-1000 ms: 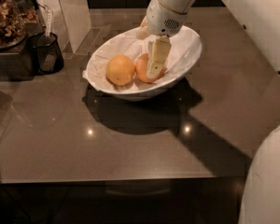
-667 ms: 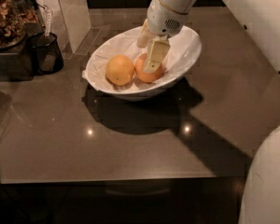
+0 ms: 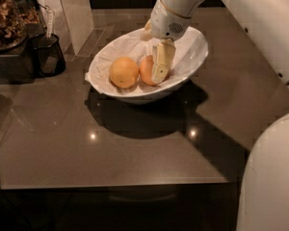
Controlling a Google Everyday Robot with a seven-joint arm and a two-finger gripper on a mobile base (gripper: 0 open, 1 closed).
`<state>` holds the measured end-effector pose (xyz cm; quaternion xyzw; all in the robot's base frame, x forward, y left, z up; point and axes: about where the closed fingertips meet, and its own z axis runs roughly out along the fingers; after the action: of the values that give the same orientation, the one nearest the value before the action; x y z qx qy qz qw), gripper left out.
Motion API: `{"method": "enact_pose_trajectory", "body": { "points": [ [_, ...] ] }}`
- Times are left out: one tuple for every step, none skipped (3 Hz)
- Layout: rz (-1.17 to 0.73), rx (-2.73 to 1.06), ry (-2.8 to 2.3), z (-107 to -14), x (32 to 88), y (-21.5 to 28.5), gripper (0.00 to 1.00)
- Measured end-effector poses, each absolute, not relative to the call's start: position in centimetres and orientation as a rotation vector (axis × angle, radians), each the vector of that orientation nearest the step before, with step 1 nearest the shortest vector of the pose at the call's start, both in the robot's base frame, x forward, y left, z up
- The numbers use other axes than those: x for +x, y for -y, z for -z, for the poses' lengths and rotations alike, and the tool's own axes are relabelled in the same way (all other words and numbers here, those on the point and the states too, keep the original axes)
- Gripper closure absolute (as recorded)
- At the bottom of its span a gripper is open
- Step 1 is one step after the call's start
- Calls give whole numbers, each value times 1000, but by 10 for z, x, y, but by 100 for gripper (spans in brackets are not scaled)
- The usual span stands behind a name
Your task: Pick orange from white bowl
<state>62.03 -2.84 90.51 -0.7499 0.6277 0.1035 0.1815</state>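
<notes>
The white bowl (image 3: 195, 57), lined with crumpled white paper, stands on the dark table. Two fruits lie in it. The orange (image 3: 145, 70), the deeper reddish one, lies to the right of a paler yellow-orange fruit (image 3: 124, 72). My gripper (image 3: 156, 72) reaches down into the bowl from the white arm above. It sits right against the orange and covers the orange's right side. The orange rests on the paper in the bowl.
A dark mesh cup (image 3: 47, 56) and a tray of brown bits (image 3: 7, 25) stand at the far left. A white upright panel (image 3: 74, 13) is behind the bowl. The white robot body (image 3: 272, 177) fills the right edge. The table's front edge runs along the bottom.
The gripper has come down a little further into the bowl, against the orange. Both fruits and the bowl have stayed in place.
</notes>
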Motion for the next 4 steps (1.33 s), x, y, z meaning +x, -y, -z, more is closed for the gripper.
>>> {"method": "enact_pose_trajectory", "body": {
  "points": [
    [-316, -2116, -1774, -899, 623, 29, 15],
    [-345, -2112, -1777, -893, 625, 30, 15],
    [-377, -2102, -1793, -883, 625, 33, 12],
    [-410, -2091, -1819, -873, 623, 37, 13]
  ]
}}
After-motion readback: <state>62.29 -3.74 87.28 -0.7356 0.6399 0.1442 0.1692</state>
